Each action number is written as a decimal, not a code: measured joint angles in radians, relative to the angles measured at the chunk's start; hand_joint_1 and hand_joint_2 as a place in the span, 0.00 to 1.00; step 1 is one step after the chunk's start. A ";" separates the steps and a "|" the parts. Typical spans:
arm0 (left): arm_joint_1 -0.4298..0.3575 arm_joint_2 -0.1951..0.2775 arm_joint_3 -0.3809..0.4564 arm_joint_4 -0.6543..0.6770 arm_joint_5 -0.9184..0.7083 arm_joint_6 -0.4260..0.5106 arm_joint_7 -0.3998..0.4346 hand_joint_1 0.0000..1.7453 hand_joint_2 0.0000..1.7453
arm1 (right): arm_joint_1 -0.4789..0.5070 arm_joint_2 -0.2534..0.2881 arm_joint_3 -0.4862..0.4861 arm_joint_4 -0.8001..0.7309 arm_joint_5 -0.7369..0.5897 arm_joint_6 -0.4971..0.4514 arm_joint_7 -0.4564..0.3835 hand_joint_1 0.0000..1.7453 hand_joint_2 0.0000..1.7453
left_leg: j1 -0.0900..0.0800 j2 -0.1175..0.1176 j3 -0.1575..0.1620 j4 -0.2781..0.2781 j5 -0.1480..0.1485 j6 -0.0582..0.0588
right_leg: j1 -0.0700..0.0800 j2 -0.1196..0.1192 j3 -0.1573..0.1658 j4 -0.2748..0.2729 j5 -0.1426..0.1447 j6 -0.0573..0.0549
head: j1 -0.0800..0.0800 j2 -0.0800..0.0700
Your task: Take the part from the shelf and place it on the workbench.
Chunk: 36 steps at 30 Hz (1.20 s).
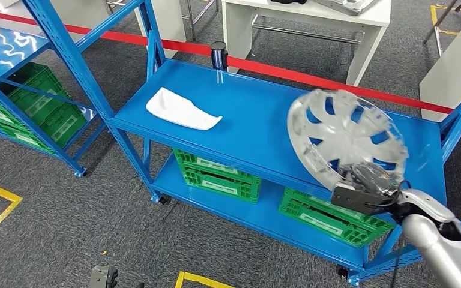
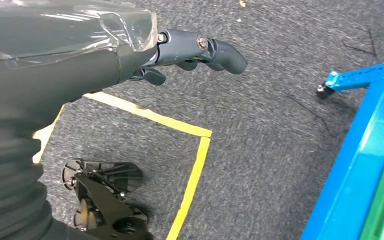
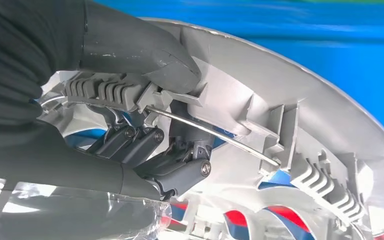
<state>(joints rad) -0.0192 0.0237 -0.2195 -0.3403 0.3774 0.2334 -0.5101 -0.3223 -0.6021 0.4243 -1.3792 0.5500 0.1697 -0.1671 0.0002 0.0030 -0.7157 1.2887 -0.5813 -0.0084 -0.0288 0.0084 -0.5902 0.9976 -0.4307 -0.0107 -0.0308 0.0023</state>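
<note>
A silver wheel cover (image 1: pixel 343 137) with several spoke openings is tilted up above the right part of the blue shelf's top board (image 1: pixel 252 114). My right hand (image 1: pixel 363 187) grips its near rim from below. In the right wrist view the thumb (image 3: pixel 145 55) presses the rim's back and the fingers (image 3: pixel 150 145) reach through the wheel cover (image 3: pixel 300 115). A white curved part (image 1: pixel 181 109) lies flat on the board's left half. My left hand (image 2: pixel 190 50) hangs over the grey carpet, fingers curled and holding nothing.
Green crates (image 1: pixel 219 174) sit on the lower shelf board, more on a second blue rack (image 1: pixel 33 99) at left. A red barrier tape (image 1: pixel 288 72) runs behind the shelf, with white tables (image 1: pixel 312 18) beyond. Yellow floor tape (image 2: pixel 195 165) marks the carpet.
</note>
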 joint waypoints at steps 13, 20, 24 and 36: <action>0.014 -0.004 0.005 -0.003 0.001 0.015 -0.008 0.00 1.00 | -0.034 0.113 -0.050 0.000 -0.100 -0.119 -0.063 0.95 1.00 | -0.010 0.003 0.149 -0.329 0.164 0.062 | 0.010 -0.007 -0.091 0.172 -0.079 0.011 | 0.003 0.000; 0.020 -0.011 0.012 -0.003 0.001 0.020 -0.009 0.00 1.00 | -0.042 0.142 -0.091 -0.017 -0.134 -0.287 -0.096 0.95 1.00 | -0.012 -0.008 0.139 -0.301 0.148 0.045 | -0.001 -0.010 -0.029 0.049 -0.016 0.048 | 0.002 0.000; 0.022 -0.012 0.017 -0.004 -0.002 0.025 -0.010 0.00 1.00 | -0.056 0.157 -0.127 -0.039 -0.160 -0.382 -0.106 0.95 1.00 | -0.014 -0.009 0.122 -0.282 0.138 0.031 | 0.001 -0.006 -0.017 0.018 -0.011 0.020 | 0.002 0.000; 0.019 -0.013 0.017 -0.011 -0.007 0.038 -0.004 0.00 1.00 | -0.059 0.175 -0.184 -0.096 -0.186 -0.438 -0.105 0.95 1.00 | -0.008 -0.006 0.089 -0.261 0.157 0.036 | 0.006 0.009 -0.011 0.015 -0.012 0.005 | -0.003 0.000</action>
<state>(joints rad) -0.0003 0.0104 -0.2022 -0.3509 0.3706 0.2711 -0.5140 -0.3811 -0.4275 0.2406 -1.4748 0.3640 -0.2683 -0.2724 -0.0076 -0.0032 -0.6269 1.0277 -0.4244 0.0276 -0.0228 0.0172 -0.6015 1.0128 -0.4427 -0.0056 -0.0336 0.0023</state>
